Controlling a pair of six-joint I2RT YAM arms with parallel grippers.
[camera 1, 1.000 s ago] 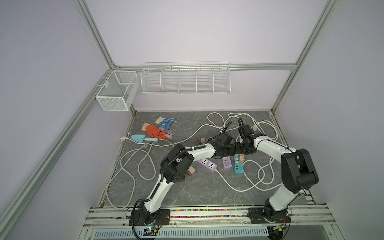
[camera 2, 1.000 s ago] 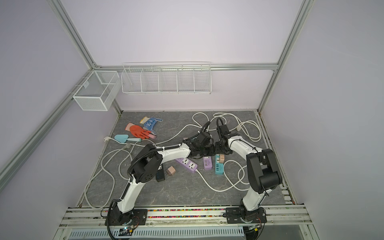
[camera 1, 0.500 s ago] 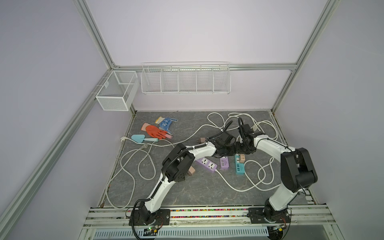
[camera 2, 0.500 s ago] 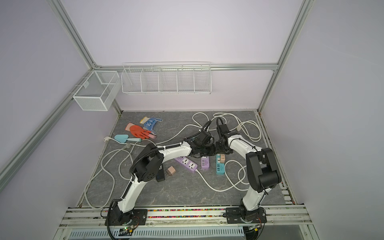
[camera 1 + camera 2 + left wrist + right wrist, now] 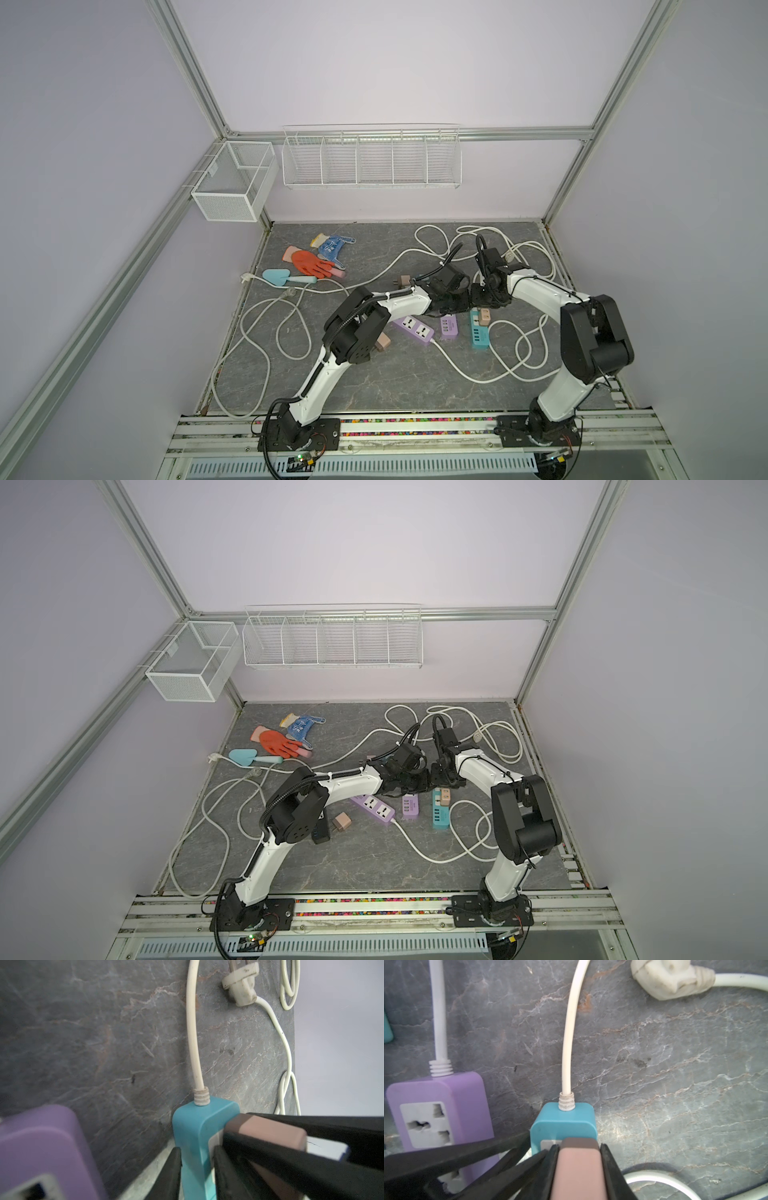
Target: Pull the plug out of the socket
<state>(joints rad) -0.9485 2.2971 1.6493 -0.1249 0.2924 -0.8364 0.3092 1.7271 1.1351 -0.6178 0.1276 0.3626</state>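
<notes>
Status: both grips are set, the pull is not yet made. Your right gripper (image 5: pixel 579 1152) is closed on the pink plug (image 5: pixel 579 1169), with a black finger pressed to each flank. Your left gripper (image 5: pixel 197 1169) clamps the teal power strip (image 5: pixel 193 1126) across its width, bracing it. The plug sits flush on the strip's white socket face and no prongs show, so I judge it fully seated. Left to do: draw the plug straight out while the strip is held down.

Location: in both top views the teal power strip (image 5: pixel 478 334) lies right of centre on the grey tabletop (image 5: pixel 395 390). It is just beside a short purple strip (image 5: pixel 449 326), under the two meeting wrists.

View notes: the top views give you the layout and the cable loops, but the arms hide both contacts. The right wrist view best shows the fingers on the plug's sides. The left wrist view best shows the jaws on the strip body, with the right gripper's fingers (image 5: pixel 291 1163) crossing the plug.
</notes>
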